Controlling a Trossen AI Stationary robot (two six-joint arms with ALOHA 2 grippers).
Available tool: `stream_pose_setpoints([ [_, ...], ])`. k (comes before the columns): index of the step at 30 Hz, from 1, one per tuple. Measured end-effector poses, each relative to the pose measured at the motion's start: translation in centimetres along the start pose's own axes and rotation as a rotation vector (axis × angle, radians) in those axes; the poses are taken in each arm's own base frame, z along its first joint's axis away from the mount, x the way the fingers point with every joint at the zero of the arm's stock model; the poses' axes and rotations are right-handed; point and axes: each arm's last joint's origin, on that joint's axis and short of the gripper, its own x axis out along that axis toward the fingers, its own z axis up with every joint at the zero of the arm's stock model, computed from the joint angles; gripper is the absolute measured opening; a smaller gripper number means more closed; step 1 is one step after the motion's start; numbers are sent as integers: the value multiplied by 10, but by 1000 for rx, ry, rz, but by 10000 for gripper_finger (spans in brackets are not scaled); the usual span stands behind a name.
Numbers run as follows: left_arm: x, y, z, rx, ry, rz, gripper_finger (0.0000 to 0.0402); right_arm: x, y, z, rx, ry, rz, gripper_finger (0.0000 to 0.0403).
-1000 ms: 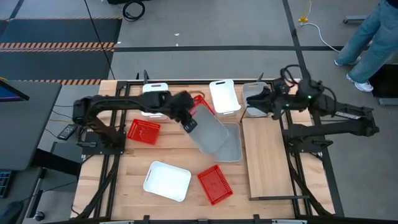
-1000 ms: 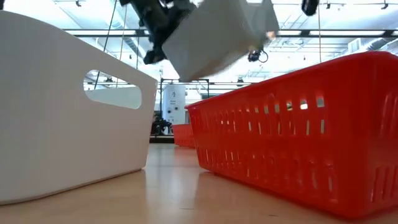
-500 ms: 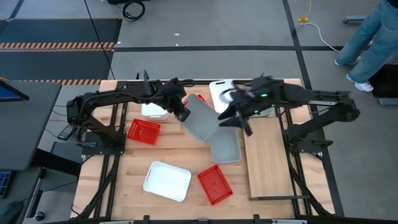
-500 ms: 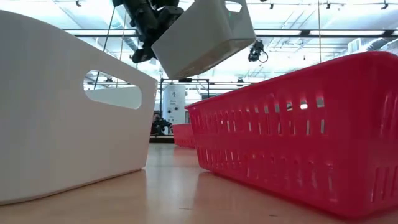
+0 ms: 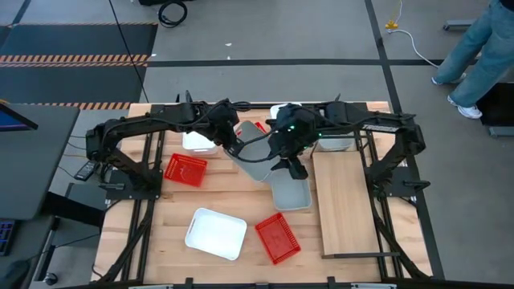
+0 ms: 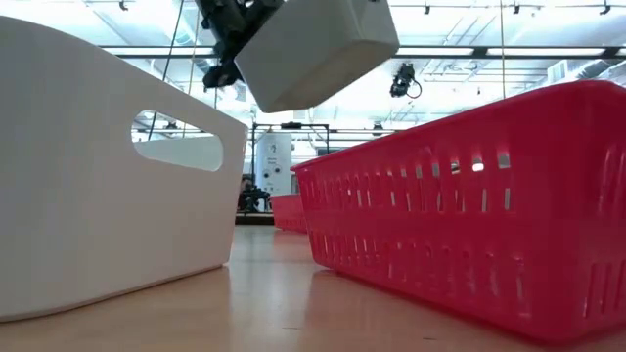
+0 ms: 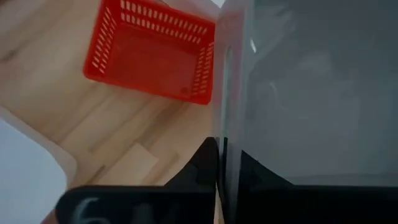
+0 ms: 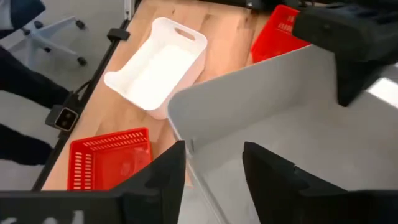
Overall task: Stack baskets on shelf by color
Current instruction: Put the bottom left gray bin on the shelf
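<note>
Overhead, the left tool (image 5: 233, 147) pinches one wall of a tilted grey basket (image 5: 255, 160) held above the bench (image 5: 217, 197), while the right tool (image 5: 291, 164), fingers spread, straddles its opposite rim beside the shelf (image 5: 345, 205).

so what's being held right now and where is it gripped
The left claw holds a light grey basket by its rim, raised off the table; the right claw straddles the opposite rim, open.

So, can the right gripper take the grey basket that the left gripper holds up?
Probably yes. The right gripper is open, with the rim of the grey basket between its fingers. The left gripper grips the opposite end, and nothing appears to block the way.
</note>
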Motion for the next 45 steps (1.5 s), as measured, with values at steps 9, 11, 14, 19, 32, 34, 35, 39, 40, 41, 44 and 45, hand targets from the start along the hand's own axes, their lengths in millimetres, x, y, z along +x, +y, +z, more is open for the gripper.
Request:
stream_pose_setpoints([
  [9,-11,9,6,15,8,67,8,14,3,-7,-11,146,-14,229],
  [11,-11,9,6,15,11,68,8,16,5,-8,-17,180,-49,235],
  [14,-11,8,6,17,12,52,9,22,3,-10,-32,216,-100,236],
  [19,-12,1,11,23,-27,-38,9,37,-2,-14,-28,285,-117,217],
  [32,-30,-4,20,110,-98,-86,76,39,5,-24,-49,409,-81,19],
  [34,-34,-3,20,115,-106,-92,99,35,5,-29,28,457,-108,27],
  [35,-36,-3,21,125,-116,-96,109,34,4,-28,73,451,-132,27],
  [39,-43,3,23,127,-143,-81,144,26,12,-38,331,546,-137,13],
  [40,-46,6,23,120,-153,-78,150,26,13,-36,372,526,-146,13],
  [41,-49,7,24,118,-169,-80,156,24,15,-35,408,508,-155,13],
  [44,-54,6,26,118,-211,-95,165,20,22,-31,517,457,-174,14],
  [45,-54,5,26,121,-216,-99,166,20,24,-31,561,447,-166,17],
])
